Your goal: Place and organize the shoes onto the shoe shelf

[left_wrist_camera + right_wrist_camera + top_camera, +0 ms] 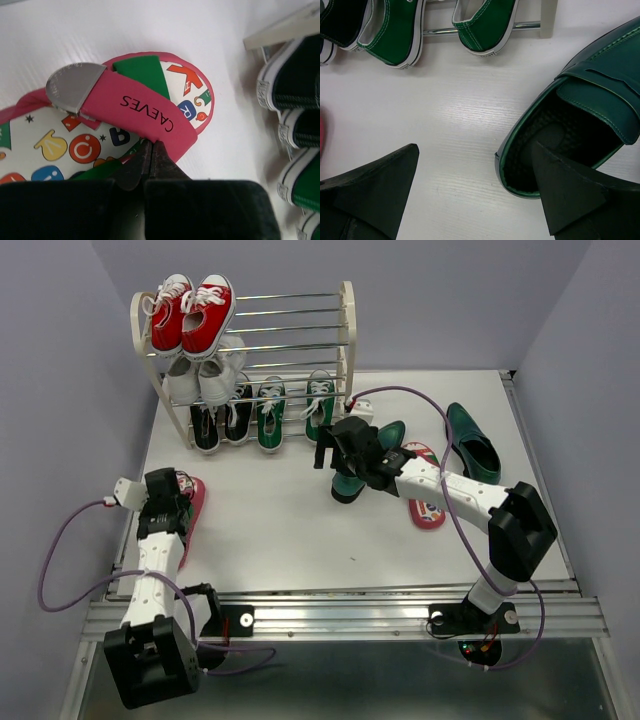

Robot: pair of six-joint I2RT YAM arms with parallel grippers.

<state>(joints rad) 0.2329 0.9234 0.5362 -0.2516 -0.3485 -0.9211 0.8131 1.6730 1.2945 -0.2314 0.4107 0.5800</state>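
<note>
**White table, lilac walls**

A white tabletop (300, 530) with a faint grain stands between plain pale purple walls (60, 390) at the left, back and right. A silver metal rail (340, 612) runs along its near edge. The light is soft and even.

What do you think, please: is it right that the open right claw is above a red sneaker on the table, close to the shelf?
Not quite. The right wrist view shows the open right claw above a dark green loafer, not a red sneaker. The rest holds: the loafer lies on the table, close to the shelf.
</note>
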